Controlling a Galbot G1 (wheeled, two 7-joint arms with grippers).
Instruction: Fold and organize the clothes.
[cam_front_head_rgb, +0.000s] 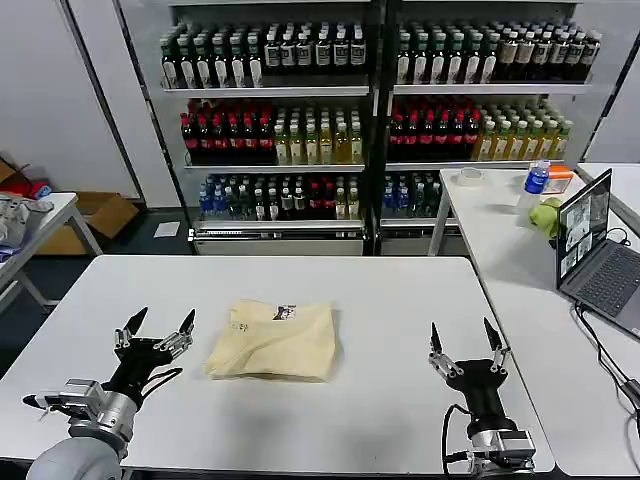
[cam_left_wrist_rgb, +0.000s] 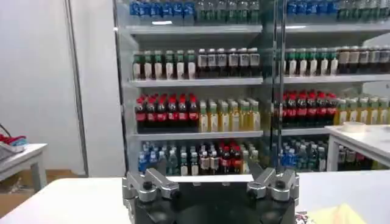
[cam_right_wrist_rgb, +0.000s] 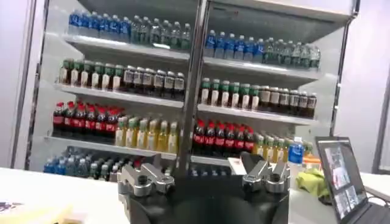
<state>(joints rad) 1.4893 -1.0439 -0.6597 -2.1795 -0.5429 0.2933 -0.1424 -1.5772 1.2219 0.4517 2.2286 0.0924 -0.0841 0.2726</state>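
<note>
Midway between your left gripper (cam_front_head_rgb: 156, 327) and right gripper (cam_front_head_rgb: 464, 336), both with fingers apart, the folded cream T-shirt (cam_front_head_rgb: 273, 340) looks light and limp, so pinch its edge against the tabletop (cam_front_head_rgb: 400, 290).

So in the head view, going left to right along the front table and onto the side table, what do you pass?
Left gripper, open → folded cream T-shirt → right gripper, open → laptop on the side table.

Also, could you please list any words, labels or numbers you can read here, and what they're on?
None can be read.
T-shirt neck label: a dark mark, too small to read.
Bottles on the shelves: labels too small.
Laptop screen: blurred.
</note>
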